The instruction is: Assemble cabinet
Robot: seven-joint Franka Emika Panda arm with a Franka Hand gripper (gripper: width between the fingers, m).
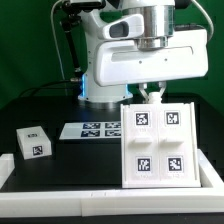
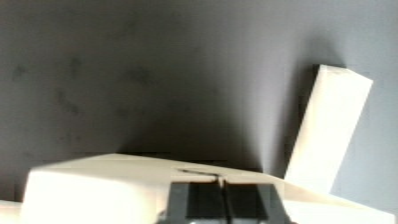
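Note:
The cabinet (image 1: 158, 144), a large white box with tagged square faces, stands tilted at the exterior view's right, its tags facing the camera. My gripper (image 1: 150, 94) is at its upper back edge. In the wrist view the fingertips (image 2: 201, 197) are pressed together with only a thin line between them, and nothing shows between the pads. They rest against the cabinet's white surface (image 2: 107, 182). A small white drawer block (image 1: 33, 143) with a tag lies apart on the table at the exterior view's left.
The marker board (image 1: 100, 130) lies flat behind the cabinet, near the robot base. A white raised rim (image 1: 100, 202) runs along the table's front and sides. A white bar (image 2: 329, 120) stands beside the cabinet in the wrist view.

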